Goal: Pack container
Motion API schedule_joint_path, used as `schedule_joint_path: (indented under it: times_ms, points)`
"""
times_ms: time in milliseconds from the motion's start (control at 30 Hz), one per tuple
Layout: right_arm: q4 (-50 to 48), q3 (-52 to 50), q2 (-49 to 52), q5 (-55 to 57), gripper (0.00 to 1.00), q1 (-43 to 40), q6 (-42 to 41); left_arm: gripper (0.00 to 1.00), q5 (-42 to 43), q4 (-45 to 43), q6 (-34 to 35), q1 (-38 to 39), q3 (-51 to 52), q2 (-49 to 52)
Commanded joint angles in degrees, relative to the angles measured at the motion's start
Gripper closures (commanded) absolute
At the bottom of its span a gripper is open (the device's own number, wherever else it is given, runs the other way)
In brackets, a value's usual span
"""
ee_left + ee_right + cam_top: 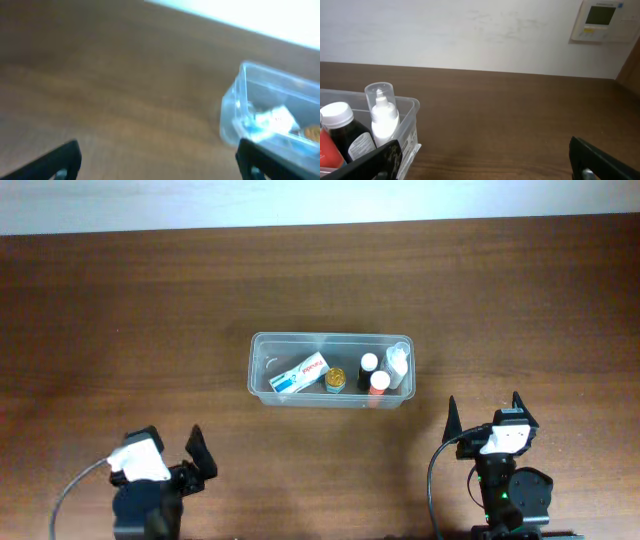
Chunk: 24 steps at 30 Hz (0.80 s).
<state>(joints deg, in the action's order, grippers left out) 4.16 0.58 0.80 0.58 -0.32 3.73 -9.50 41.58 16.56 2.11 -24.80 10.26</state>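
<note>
Brown wooden table (120, 300) carries the container (300, 337) at centre, long axis running left-right. Clear plastic, rounded corners, 1 box (300, 373) and small bottles (379, 380) inside. Left claw (175, 445) and right claw (485, 418) both spread wide, empty, well apart from it.

The clear, translucent plastic rectangular container (330, 336), long and shallow with rounded corners and a rim, sits upright and open-topped near the middle of the brown wooden bench (150, 300). Its long sides run left to right. Inside, a white and blue box (300, 373) lies slantwise left of centre. A gold-topped jar (335, 379), a white-capped dark bottle (369, 364), a white-capped red bottle (379, 383) and a clear-capped white dropper bottle (398, 360) crowd its right end.
</note>
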Motion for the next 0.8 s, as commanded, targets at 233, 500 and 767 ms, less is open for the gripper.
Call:
schedule_joint_path:
  times_ms: [233, 500, 767]
  points:
    - [0.4, -0.3, -0.4, 0.1, 0.02, 0.3, 0.3, 0.01, -1.7, -38.8, -6.0, -0.4, 24.2, -10.0]
    - [0.4, -0.3, -0.4, 0.1, 0.02, 0.3, 0.3, 0.01, -0.9, -37.9, -5.9, -0.4, 24.2, -10.0]
    - [0.4, -0.3, -0.4, 0.1, 0.02, 0.3, 0.3, 0.01, -0.9, -37.9, -5.9, -0.4, 24.2, -10.0]
